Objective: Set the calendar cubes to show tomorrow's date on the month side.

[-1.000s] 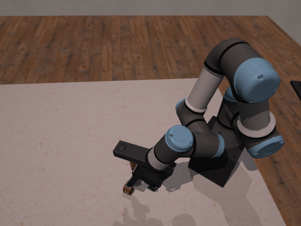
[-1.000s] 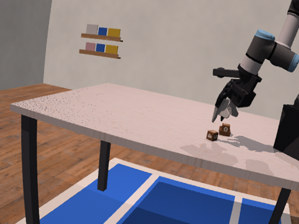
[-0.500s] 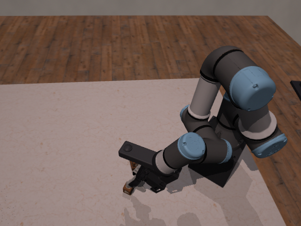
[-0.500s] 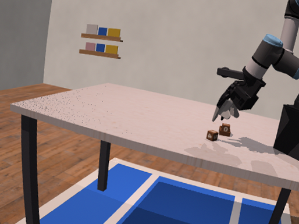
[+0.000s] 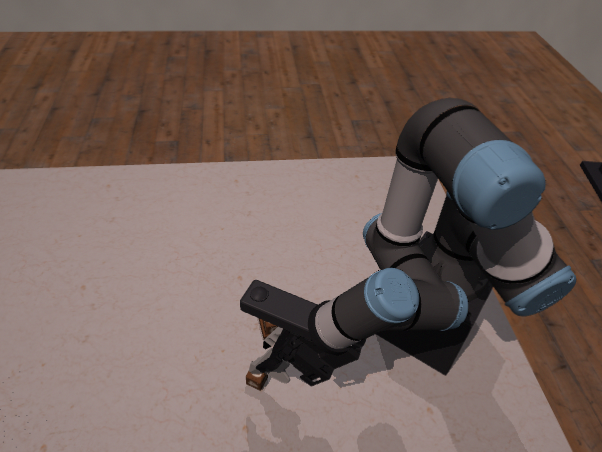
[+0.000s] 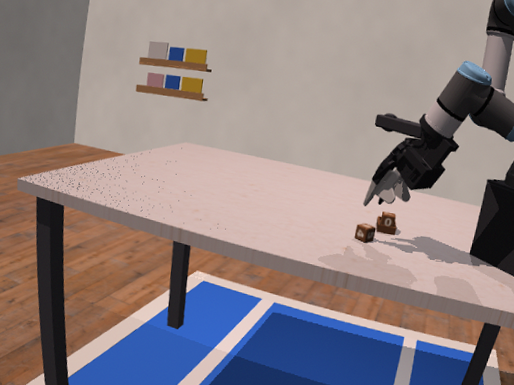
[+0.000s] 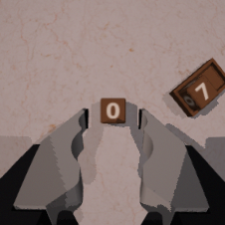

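1. Rests loose cube [image 5: 256,381] [image 6: 365,232] [image 7: 112,111] on counter [image 5: 150,250] [image 6: 256,191] [image 7: 50,40], near tray [image 5: 262,328] [image 6: 387,229] [image 7: 180,104] but outside it.
2. Reaches down with arm [image 5: 460,132] [image 6: 496,62]; holds nothing in hand [image 5: 263,355] [image 6: 381,201] [image 7: 113,118], fingers partway apart above loose cube.
3. Carries second cube [image 6: 387,220] [image 7: 203,91] in tray, 7 upward; leaves room beside it.
4. Shows 0 atop loose cube. Looks light, stiff, wood-like, hardly fragile; may slip or twist if pinched off-centre. Best gripped squarely, mid-height, across opposite flat sides; needs lowering and centring first. Cannot tell month side or target digits.
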You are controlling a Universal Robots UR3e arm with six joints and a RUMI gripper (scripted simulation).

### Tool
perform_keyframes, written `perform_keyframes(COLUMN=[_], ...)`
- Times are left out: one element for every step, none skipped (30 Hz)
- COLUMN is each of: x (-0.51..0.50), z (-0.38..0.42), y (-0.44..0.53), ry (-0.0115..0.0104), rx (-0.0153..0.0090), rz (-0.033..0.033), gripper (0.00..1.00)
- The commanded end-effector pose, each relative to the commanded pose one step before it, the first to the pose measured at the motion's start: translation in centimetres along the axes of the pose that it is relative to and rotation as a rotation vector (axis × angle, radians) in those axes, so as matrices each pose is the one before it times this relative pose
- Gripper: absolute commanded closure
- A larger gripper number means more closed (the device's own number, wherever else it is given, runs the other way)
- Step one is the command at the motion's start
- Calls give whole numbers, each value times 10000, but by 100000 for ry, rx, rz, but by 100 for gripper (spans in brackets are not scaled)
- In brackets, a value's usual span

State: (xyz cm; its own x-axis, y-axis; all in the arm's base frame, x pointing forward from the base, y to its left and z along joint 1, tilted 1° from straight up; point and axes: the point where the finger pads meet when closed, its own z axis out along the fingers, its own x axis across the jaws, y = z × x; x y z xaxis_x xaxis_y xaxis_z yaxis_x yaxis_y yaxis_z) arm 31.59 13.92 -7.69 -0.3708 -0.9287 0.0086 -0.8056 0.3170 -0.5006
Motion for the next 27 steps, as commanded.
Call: perform_keyframes(x=[-1499, -228, -237, -263, -194, -140, -146, 0, 0, -149, -150, -147, -142, -134, -122, -108, -91, -72, -50, -27, -2, 22, 47, 71, 0, 0, 94], z=[-544, 173, 193, 209, 225, 236, 240, 0, 0, 240, 235, 224, 209, 189, 164, 135, 103, 68, 31, -7, -46, -83, -120, -153, 0, 0, -184], y=[-3451, -244, -243, -263, -162, -81, -76, 0, 0, -67, -56, -42, -26, -8, 12, 32, 53, 75, 95, 114, 132, 148, 161, 171, 0, 0, 179], ry=[-453, 14, 19, 19, 38, 52, 53, 0, 0, 52, 51, 49, 45, 41, 36, 30, 23, 16, 9, 1, -6, -13, -20, -26, 0, 0, -32], rx=[2442, 403, 456, 513, 546, 581, 631, 0, 0, 678, 722, 763, 799, 832, 861, 884, 903, 916, 925, 927, 925, 917, 904, 885, 0, 0, 862], rz=[328, -21, -25, -27, -39, -48, -49, 0, 0, -49, -47, -45, -41, -37, -31, -25, -18, -11, -3, 5, 13, 20, 28, 34, 0, 0, 41], gripper=[72, 72, 72, 72, 72, 72, 72, 72, 72, 72, 72, 72, 72, 72, 72, 72, 72, 72, 72, 72, 72, 72, 72, 72, 72, 72, 72])
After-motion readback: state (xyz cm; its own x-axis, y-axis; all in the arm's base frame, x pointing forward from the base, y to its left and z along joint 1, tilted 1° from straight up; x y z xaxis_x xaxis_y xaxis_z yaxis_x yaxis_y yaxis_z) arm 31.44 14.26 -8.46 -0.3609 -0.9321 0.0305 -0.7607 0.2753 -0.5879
